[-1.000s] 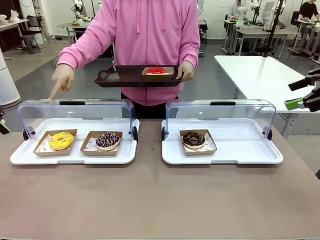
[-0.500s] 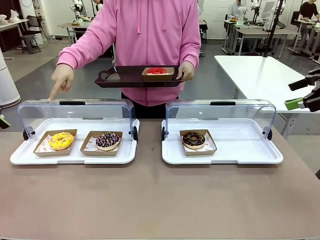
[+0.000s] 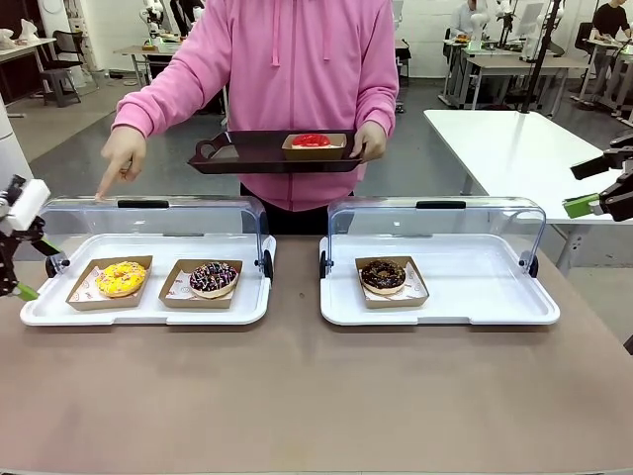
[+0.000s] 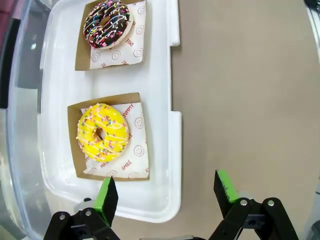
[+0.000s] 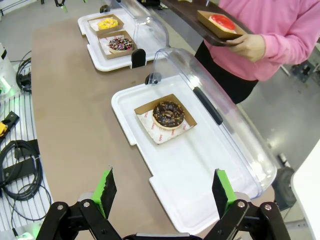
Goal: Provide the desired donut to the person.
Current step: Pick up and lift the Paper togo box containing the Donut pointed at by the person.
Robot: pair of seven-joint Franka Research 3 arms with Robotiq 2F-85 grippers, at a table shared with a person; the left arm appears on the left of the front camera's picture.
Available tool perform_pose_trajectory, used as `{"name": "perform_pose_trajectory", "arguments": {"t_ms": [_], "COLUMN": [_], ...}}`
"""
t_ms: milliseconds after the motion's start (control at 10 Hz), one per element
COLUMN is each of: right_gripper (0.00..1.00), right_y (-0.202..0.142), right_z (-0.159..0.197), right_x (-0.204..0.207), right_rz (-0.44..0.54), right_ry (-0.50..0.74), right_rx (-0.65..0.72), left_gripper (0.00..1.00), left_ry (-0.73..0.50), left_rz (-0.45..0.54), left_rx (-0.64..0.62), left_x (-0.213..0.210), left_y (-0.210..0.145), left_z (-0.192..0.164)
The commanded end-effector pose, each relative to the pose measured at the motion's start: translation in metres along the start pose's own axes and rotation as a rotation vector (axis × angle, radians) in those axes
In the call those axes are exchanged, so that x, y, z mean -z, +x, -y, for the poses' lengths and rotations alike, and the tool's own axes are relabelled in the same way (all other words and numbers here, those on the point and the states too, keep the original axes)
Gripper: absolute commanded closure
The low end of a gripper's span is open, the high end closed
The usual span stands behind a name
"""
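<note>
At the table's 9 o'clock edge, the left gripper [image 4: 166, 190] has been brought in over the last second; barely a sliver of it was seen there before. Its jaws are spread wide and nothing is held. From its wrist camera, the yellow sprinkled donut [image 3: 121, 278] is seen at about 11 o'clock of the fingertips, in its card tray at the 9 o'clock end of the left display case [image 3: 40, 312], lid raised.

The person's pointing hand [image 3: 123, 156] has not been moved: the finger is kept above that end of the lid, so the yellow one is judged to be the desired donut, and the approach is judged to have been started. No contact is made yet.

The chocolate sprinkled donut [image 3: 214, 277] beside it is untouched. The dark serving tray [image 3: 247, 158] is held out at 12 o'clock with a red-glazed donut [image 3: 311, 141] on it; room is left at its 9 o'clock side.

The chocolate donut [image 3: 383, 275] in the right display case [image 3: 475, 297] is unchanged. The right gripper [image 5: 162, 192] is parked at 3 o'clock, unmoved, jaws apart and empty.
</note>
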State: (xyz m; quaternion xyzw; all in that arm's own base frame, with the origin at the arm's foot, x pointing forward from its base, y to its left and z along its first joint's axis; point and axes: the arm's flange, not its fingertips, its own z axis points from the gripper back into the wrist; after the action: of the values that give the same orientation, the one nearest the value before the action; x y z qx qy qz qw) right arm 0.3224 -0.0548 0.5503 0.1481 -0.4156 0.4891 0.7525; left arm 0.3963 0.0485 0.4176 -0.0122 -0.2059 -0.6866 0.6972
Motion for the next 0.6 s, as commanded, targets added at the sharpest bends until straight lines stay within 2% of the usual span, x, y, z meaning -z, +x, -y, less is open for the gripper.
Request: {"name": "perform_pose_trajectory", "arguments": {"t_ms": [0,300,500], "right_gripper": [0.0,0.0,0.0], "right_y": [-0.001,-0.001,-0.001], "right_z": [0.0,0.0,0.0], "right_x": [0.001,0.001,0.001], "right_rz": [0.006,0.006,0.006], "right_ry": [0.006,0.006,0.006], "right_rx": [0.005,0.005,0.005], "left_gripper": [0.0,0.0,0.0], "left_ry": [0.011,-0.04,-0.027], "left_rz": [0.007,-0.051,-0.053], "left_rx": [0.004,0.001,0.007], "left_x": [0.031,0.052,0.063], "left_y": [0.003,0.001,-0.006], "left_z": [0.005,-0.003,-0.008]}}
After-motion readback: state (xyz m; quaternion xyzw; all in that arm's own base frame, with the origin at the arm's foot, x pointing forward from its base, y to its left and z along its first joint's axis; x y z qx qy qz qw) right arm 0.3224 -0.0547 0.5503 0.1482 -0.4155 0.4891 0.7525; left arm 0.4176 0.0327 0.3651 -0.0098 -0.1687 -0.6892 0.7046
